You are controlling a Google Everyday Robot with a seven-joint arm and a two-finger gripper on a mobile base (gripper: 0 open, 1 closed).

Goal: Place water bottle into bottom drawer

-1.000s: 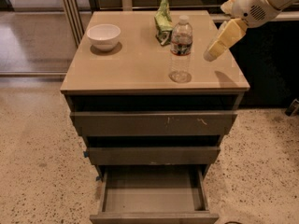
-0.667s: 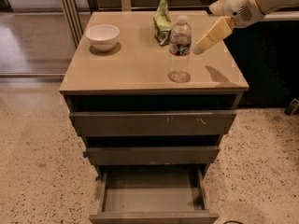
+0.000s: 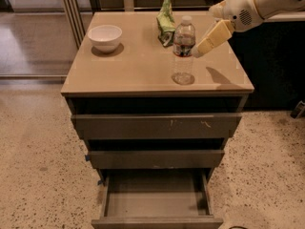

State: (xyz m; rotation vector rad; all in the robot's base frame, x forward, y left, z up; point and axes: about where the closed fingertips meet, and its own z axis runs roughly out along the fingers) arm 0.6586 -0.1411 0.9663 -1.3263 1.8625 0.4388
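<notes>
The water bottle [image 3: 183, 51] stands upright on the cabinet top [image 3: 128, 68], right of the middle, clear and ribbed with a white cap and a dark label band. My gripper [image 3: 199, 48] comes in from the upper right on a cream-coloured arm, and its tip is right beside the bottle's right side at label height. I cannot tell whether it touches the bottle. The bottom drawer [image 3: 155, 204] is pulled out at the foot of the cabinet, and nothing shows inside it.
A white bowl [image 3: 105, 36] sits at the top's back left. A green-and-white snack bag [image 3: 166, 19] stands just behind the bottle. The scratched top drawer [image 3: 157, 126] and the middle drawer [image 3: 155, 159] are slightly out. Speckled floor surrounds the cabinet, and a dark counter stands to the right.
My gripper has moved left and a little down, from well right of the bottle to right beside it. The bottle, bowl, bag and drawers have not moved.
</notes>
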